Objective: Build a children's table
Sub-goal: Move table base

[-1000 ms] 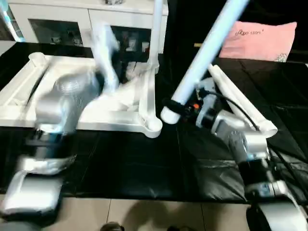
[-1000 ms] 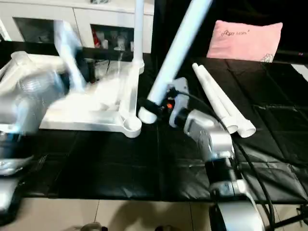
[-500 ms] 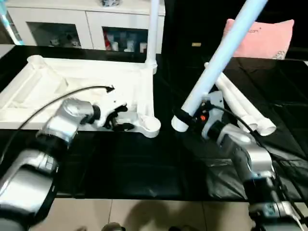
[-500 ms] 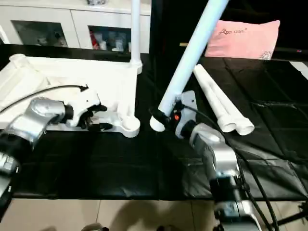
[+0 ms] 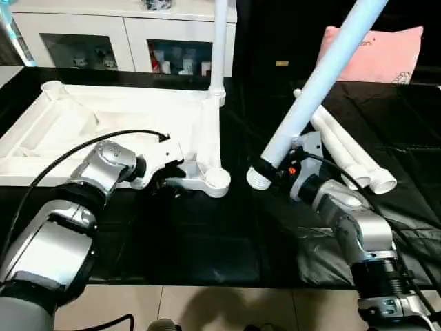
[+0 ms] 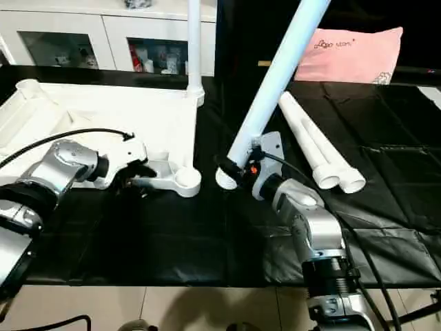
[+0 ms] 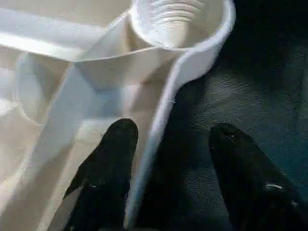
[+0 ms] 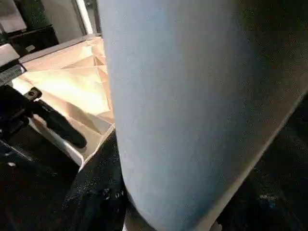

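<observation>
- A white plastic tabletop (image 5: pixel 103 131) lies upside down on a black-covered work surface (image 5: pixel 207 234), ribbed underside facing up so its round corner sockets are open to receive legs. It fills the area from 9 to 11 o'clock in the head view.
- One leg (image 5: pixel 219 41) already stands upright in the far corner socket, at about 12 o'clock.
- The near corner socket (image 5: pixel 218 180) sits empty close to the centre, its ridged inner wall showing in the left wrist view.
- The left gripper (image 7: pixel 166 163) straddles the tabletop's near edge wall just beside that socket: one black finger (image 7: pixel 108 168) inside the rim, the other outside over the black surface. The jaws stand partly open around the wall; whether they press it cannot be told. This placement probably steadies the top while a leg goes in.
- The right gripper (image 6: pixel 241 171) is clamped around the thick lower end of a long white leg (image 5: pixel 317 83), which slants up toward 1 o'clock. Its threaded end (image 5: pixel 258 178) hangs just beside the empty socket, at its 3 o'clock side, apart from it.
- Two more legs (image 5: pixel 351 155) lie side by side on the surface at 2 o'clock, waiting their turn.
- A pink pillow (image 5: pixel 386 58) and a white cabinet (image 5: pixel 117 34) sit at the back.
</observation>
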Motion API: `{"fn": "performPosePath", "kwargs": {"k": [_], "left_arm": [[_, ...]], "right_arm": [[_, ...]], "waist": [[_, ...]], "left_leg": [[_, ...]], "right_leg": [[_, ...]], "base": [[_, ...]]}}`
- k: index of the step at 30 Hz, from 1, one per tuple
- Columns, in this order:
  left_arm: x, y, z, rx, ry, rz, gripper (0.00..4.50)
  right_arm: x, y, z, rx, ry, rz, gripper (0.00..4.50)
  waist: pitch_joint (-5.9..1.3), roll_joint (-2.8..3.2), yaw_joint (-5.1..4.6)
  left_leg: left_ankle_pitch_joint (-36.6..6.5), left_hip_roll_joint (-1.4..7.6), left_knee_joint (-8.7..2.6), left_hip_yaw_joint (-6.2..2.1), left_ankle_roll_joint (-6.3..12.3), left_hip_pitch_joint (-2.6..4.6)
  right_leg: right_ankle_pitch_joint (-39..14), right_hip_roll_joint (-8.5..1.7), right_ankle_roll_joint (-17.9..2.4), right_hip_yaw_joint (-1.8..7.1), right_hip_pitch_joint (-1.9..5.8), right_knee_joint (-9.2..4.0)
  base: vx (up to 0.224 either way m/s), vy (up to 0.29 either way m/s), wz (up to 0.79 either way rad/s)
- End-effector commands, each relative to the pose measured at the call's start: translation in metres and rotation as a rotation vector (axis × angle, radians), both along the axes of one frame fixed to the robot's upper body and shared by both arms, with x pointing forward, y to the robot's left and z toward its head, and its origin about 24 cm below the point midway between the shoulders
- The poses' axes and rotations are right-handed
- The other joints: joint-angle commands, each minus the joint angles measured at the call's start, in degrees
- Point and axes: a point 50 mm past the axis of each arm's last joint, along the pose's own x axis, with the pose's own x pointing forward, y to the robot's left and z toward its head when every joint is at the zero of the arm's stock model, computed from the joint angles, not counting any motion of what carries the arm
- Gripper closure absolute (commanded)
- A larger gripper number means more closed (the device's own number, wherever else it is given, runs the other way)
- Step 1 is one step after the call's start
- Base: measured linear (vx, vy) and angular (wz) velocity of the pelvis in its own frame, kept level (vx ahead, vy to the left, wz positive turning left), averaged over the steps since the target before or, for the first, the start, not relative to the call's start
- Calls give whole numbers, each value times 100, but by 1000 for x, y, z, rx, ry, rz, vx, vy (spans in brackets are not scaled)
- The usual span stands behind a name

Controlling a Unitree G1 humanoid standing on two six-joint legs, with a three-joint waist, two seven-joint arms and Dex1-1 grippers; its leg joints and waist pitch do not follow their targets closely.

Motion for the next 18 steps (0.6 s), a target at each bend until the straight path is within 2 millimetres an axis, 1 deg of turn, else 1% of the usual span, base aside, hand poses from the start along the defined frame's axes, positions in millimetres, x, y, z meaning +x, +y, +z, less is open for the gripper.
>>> {"fn": "performPosePath", "kwargs": {"k": [1,2,4,5,7,8,11,12,13,15,17,18], "left_arm": [[-2,1,4,22,48,-61,204],[-2,1,4,22,65,-73,226],[-3,0,6,16,82,-93,226],[-3,0,7,15,83,-94,236],[-4,-1,7,16,115,-112,241],[-5,-1,7,25,131,-127,266],[-7,-1,7,39,165,-158,276],[-7,-3,8,47,175,-166,292],[-7,-3,8,47,175,-166,305],[-6,-5,7,48,171,-168,317],[-5,-17,7,-53,184,-135,335],[-6,-20,7,-73,193,-134,335]], "right_arm": [[-2,-1,1,-10,-4,21,255],[-2,-1,1,-13,-4,23,255],[-2,-1,1,-14,-4,26,255],[-2,-1,1,-14,-4,26,255],[-1,-1,2,-19,-10,30,255],[-1,-1,2,-20,-13,31,255],[-1,-1,2,-29,-17,37,255],[-1,0,2,-38,-19,43,255],[-1,0,2,-38,-19,43,255],[-2,1,1,-42,-21,47,255],[-3,2,2,-50,-44,53,255],[-3,2,2,-50,-49,54,255]], "waist": [[-497,123,24],[-487,109,20],[-490,120,27],[-492,119,29],[-492,115,34],[-491,118,38],[-491,128,42],[-489,136,44],[-489,130,42],[-492,145,46],[-494,163,49],[-495,145,57]], "left_leg": [[-1048,109,-413,-1,3,44],[-1043,103,-417,2,17,33],[-1028,107,-416,2,13,39],[-1014,114,-415,3,14,43],[-990,113,-416,5,19,39],[-992,116,-419,4,18,42],[-996,122,-421,1,11,45],[-1021,118,-422,2,6,47],[-1017,116,-421,3,3,43],[-1029,118,-421,-2,-4,43],[-1030,116,-413,4,-1,44],[-999,101,-405,10,25,36]], "right_leg": [[-1369,-445,-928,364,449,-447],[-1418,-441,-922,361,456,-452],[-1459,-453,-915,363,457,-454],[-1432,-455,-932,366,451,-452],[-1384,-454,-958,368,454,-442],[-1396,-454,-961,366,453,-444],[-1340,-456,-984,369,451,-440],[-1359,-457,-988,368,454,-446],[-1357,-456,-988,368,460,-445],[-1361,-457,-996,364,462,-442],[-1280,-456,-1048,364,465,-440],[-1289,-455,-1068,357,472,-447]], "base": [[0,0,0],[0,0,0],[0,0,0],[0,0,0],[0,0,0],[0,0,0],[0,0,0],[0,0,0],[0,0,0],[0,0,0],[0,0,0],[0,0,0]]}}
